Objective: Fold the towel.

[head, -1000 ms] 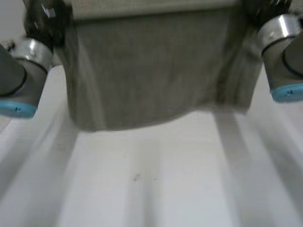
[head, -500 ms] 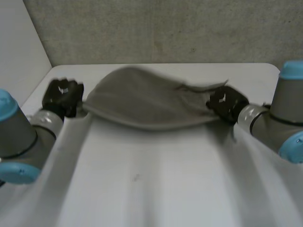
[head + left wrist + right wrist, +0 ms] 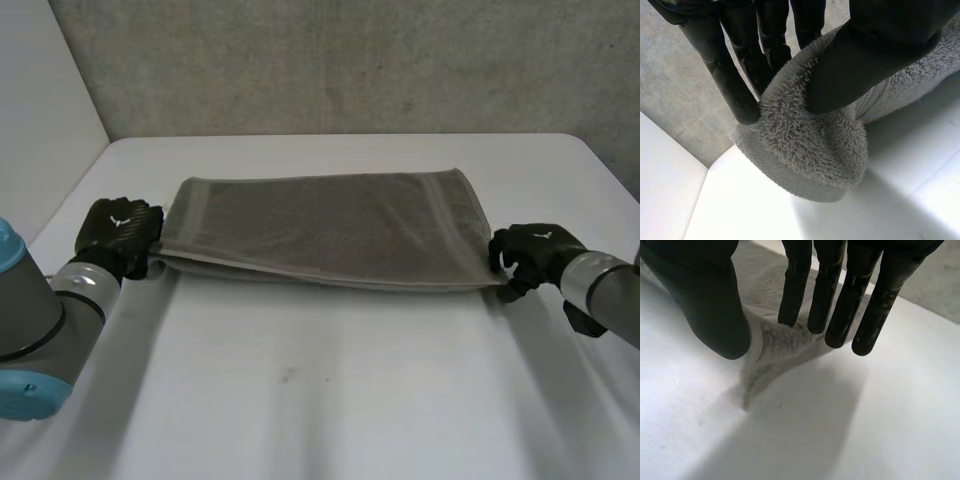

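Grey-brown terry towel point(image 3: 320, 235): uniform colour, no print, a woven band across near each short end, hem slightly paler. Plain white counter point(image 3: 330, 420) with a small dark speck or two, possibly dirt. Matte black left hand point(image 3: 118, 230), matte black right hand point(image 3: 532, 252). Grey left arm point(image 3: 50, 310) with a light-blue cap point(image 3: 30, 392). Mottled grey rear wall point(image 3: 350, 65), white side panel point(image 3: 40, 110).

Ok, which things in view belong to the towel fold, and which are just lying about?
Part of the job:
- towel, lying folded over on the table
- left robot hand, pinching the towel's corner at one end
- right robot hand, pinching the corner at the other end

Not part of it:
- white table, bearing the towel
- grey wall behind the table
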Controlling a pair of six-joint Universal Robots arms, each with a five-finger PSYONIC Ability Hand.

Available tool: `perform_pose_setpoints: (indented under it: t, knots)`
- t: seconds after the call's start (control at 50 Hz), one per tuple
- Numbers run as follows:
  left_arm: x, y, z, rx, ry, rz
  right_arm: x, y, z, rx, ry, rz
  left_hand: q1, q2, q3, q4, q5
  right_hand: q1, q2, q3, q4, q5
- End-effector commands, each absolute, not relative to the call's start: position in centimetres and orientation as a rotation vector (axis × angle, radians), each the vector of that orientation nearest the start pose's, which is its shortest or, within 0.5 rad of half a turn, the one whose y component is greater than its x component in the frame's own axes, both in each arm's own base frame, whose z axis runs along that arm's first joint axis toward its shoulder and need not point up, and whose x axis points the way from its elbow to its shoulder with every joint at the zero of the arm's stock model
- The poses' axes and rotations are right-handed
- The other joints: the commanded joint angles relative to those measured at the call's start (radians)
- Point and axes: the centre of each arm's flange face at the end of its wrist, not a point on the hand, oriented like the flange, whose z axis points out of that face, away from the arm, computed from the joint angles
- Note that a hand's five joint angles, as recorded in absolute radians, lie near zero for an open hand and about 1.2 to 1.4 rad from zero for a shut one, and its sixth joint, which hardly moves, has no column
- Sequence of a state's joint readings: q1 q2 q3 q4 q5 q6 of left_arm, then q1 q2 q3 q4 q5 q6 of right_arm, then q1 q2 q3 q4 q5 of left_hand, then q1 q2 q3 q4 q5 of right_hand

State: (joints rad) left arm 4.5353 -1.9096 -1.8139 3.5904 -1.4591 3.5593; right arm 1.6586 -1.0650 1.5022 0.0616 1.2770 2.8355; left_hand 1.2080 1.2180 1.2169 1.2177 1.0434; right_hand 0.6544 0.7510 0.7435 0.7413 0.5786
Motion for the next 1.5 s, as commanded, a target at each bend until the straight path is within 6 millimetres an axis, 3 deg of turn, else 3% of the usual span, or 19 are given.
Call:
perform_pose_setpoints:
  t: [0.02,0.28,0.38,0.4,0.54,0.58,0.64,0.68,0.7,0.74,0.76,0.8,0.96,1.08,1.18,1.24,1.34,1.4,1.5]
  knots:
    - [-19.9,-30.9,16.8,0.779,2.166,-2.024,17.4,-33.7,14.7,-0.466,2.448,-1.555,0.188,0.178,0.179,0.179,0.178,0.253,0.156,0.163,0.166,0.154]
    - [-20.1,-30.6,16.9,0.791,2.167,-2.029,17.4,-33.5,13.8,-0.296,2.425,-1.502,0.188,0.178,0.179,0.179,0.178,0.258,0.162,0.169,0.171,0.16]
    - [-19.8,-30.5,16.7,0.786,2.179,-2.013,17.6,-33.6,13.1,-0.299,2.421,-1.48,0.188,0.178,0.179,0.179,0.178,0.543,0.447,0.454,0.456,0.445]
    - [-19.8,-30.4,16.6,0.788,2.184,-2.008,17.6,-33.6,12.9,-0.304,2.416,-1.469,0.188,0.178,0.179,0.179,0.178,0.74,0.643,0.651,0.653,0.641]
    - [-19.7,-29.3,17.3,0.801,2.202,-1.986,18.0,-33.6,14.1,-0.37,2.352,-1.48,0.188,0.178,0.179,0.179,0.178,0.742,0.645,0.653,0.655,0.643]
    - [-19.4,-28.3,17.8,0.837,2.234,-1.912,18.3,-33.2,16.4,-0.524,2.31,-1.569,0.188,0.178,0.179,0.179,0.178,0.742,0.645,0.653,0.655,0.643]
    - [-19.3,-27.6,17.8,0.886,2.244,-1.85,18.4,-32.5,17.3,-0.671,2.31,-1.59,0.188,0.178,0.179,0.179,0.178,0.742,0.645,0.653,0.655,0.643]
    - [-18.8,-26.3,17.7,1.0,2.263,-1.689,18.2,-31.0,18.2,-1.014,2.341,-1.615,0.188,0.178,0.179,0.179,0.178,0.742,0.645,0.653,0.655,0.643]
    - [-18.8,-26.3,17.7,1.001,2.263,-1.688,18.2,-31.0,18.3,-1.015,2.341,-1.615,0.188,0.178,0.179,0.179,0.178,0.742,0.645,0.653,0.655,0.643]
    - [-17.8,-24.7,17.6,1.089,2.308,-1.502,17.6,-29.2,18.8,-1.345,2.382,-1.54,0.188,0.178,0.179,0.179,0.178,0.742,0.645,0.653,0.655,0.643]
    - [-17.8,-24.7,17.6,1.09,2.308,-1.501,17.6,-29.2,18.8,-1.347,2.383,-1.539,0.188,0.178,0.179,0.179,0.178,0.742,0.645,0.653,0.655,0.643]
    - [-17.4,-23.2,18.7,1.13,2.331,-1.431,15.8,-27.6,18.8,-1.604,2.464,-1.353,0.188,0.178,0.179,0.179,0.178,0.742,0.645,0.653,0.655,0.643]
    - [-17.0,-20.4,21.4,1.146,2.292,-1.495,13.7,-24.4,19.9,-1.864,2.499,-1.031,0.188,0.178,0.179,0.179,0.178,0.742,0.645,0.653,0.655,0.643]
    - [-17.6,-20.0,22.3,1.186,2.267,-1.573,13.9,-25.1,21.3,-1.88,2.471,-1.148,0.188,0.178,0.179,0.179,0.178,0.742,0.645,0.653,0.655,0.643]
    - [-18.2,-21.8,21.9,1.204,2.241,-1.624,14.1,-28.7,22.5,-1.793,2.48,-1.475,0.188,0.178,0.179,0.179,0.178,0.742,0.645,0.653,0.655,0.643]
    - [-18.5,-22.7,21.7,1.207,2.227,-1.644,14.7,-29.8,22.3,-1.772,2.458,-1.551,0.188,0.178,0.179,0.179,0.178,0.742,0.645,0.653,0.655,0.643]
    - [-19.6,-27.4,20.6,1.189,2.127,-1.742,19.1,-32.9,21.4,-1.829,2.326,-1.76,0.188,0.178,0.179,0.179,0.178,0.742,0.645,0.653,0.655,0.643]
    - [-19.9,-28.7,20.2,1.18,2.103,-1.764,20.3,-34.3,20.5,-1.86,2.334,-1.833,0.188,0.178,0.179,0.179,0.178,0.742,0.645,0.653,0.655,0.643]
    - [-20.4,-33.7,17.7,1.127,2.047,-1.776,21.9,-37.2,18.9,-1.85,2.245,-2.035,0.188,0.178,0.179,0.179,0.178,0.742,0.645,0.653,0.655,0.643]
